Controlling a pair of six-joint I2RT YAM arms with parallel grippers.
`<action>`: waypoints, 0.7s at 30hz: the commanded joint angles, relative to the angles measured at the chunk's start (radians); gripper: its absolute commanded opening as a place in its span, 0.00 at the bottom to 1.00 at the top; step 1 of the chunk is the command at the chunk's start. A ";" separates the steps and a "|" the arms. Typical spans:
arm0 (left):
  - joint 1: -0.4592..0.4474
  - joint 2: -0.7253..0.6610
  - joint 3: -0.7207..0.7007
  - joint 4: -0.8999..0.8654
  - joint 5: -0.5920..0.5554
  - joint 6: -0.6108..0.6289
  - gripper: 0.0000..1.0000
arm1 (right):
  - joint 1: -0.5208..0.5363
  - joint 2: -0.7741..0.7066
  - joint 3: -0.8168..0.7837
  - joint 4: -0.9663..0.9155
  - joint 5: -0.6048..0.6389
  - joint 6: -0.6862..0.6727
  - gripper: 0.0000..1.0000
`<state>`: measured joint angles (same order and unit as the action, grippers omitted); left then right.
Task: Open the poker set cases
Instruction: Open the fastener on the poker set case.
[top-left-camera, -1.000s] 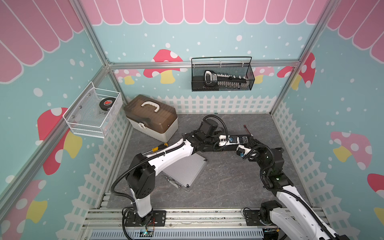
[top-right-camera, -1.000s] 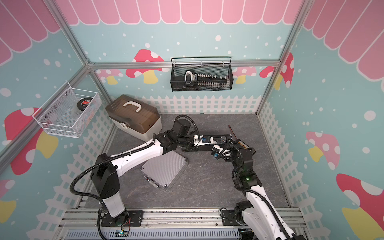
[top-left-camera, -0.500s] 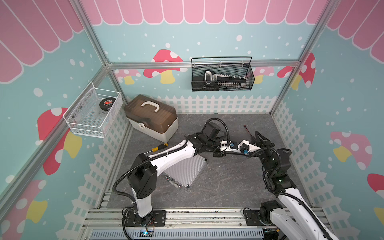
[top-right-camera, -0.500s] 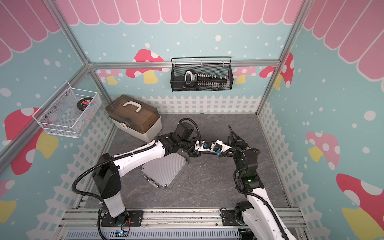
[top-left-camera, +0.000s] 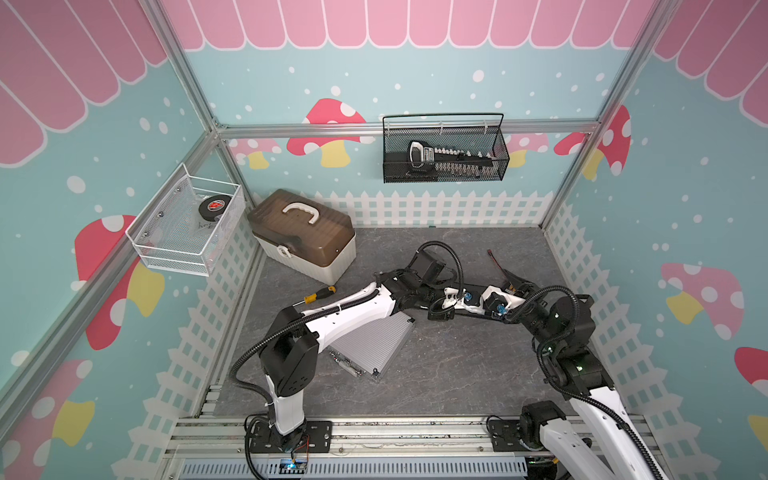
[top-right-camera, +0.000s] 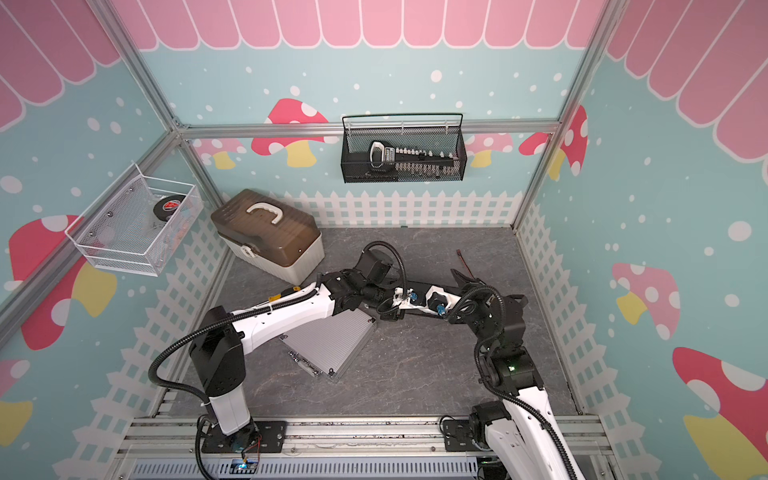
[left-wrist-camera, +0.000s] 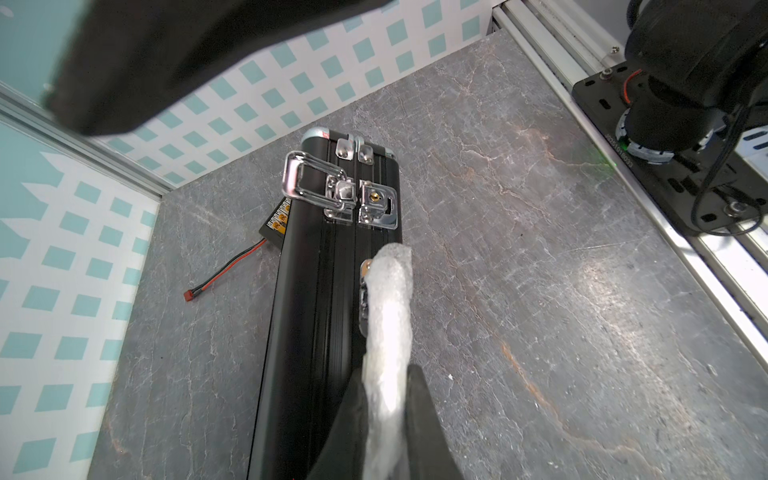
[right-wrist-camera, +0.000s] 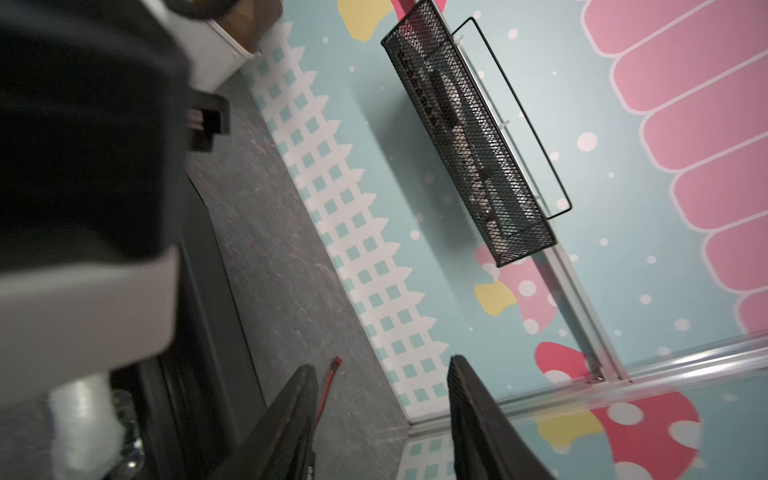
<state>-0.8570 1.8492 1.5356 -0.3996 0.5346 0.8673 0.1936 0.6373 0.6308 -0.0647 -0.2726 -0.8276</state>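
The left gripper (left-wrist-camera: 386, 384) is pinching the foam-wrapped handle (left-wrist-camera: 388, 299) of the black case (left-wrist-camera: 316, 291), its fingers pressing the white wrap from both sides. The case is standing on a narrow side and running straight ahead of those fingertips, glossy and ribbed. A chrome latch (left-wrist-camera: 336, 193) is sitting past the handle, its loop sticking out over one face. The right gripper (right-wrist-camera: 382, 424) is hanging with fingers spread and nothing between them, the dark case running alongside one finger. The silver case (top-left-camera: 374, 345) is lying flat behind the left gripper, under that arm's forearm.

Both are working over a grey veined floor (left-wrist-camera: 540, 249), fenced by teal walls with white pickets. Ahead of the left gripper the case is ending near a wall corner. A red wire (left-wrist-camera: 224, 270) is lying just beside the case. Toward the metal rail (left-wrist-camera: 582, 104), bare floor is stretching wide.
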 joint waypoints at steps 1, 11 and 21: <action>0.005 -0.020 0.002 0.046 0.025 0.014 0.00 | -0.015 0.013 -0.009 -0.118 -0.141 0.092 0.43; 0.022 -0.028 -0.014 0.065 -0.017 -0.004 0.00 | -0.024 0.001 -0.028 -0.257 -0.330 0.128 0.39; 0.022 -0.025 -0.004 0.065 0.032 -0.019 0.00 | -0.023 -0.079 -0.091 -0.239 -0.285 0.127 0.35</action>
<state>-0.8455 1.8488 1.5227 -0.3805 0.5407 0.8433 0.1711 0.5575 0.5716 -0.3534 -0.5652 -0.7170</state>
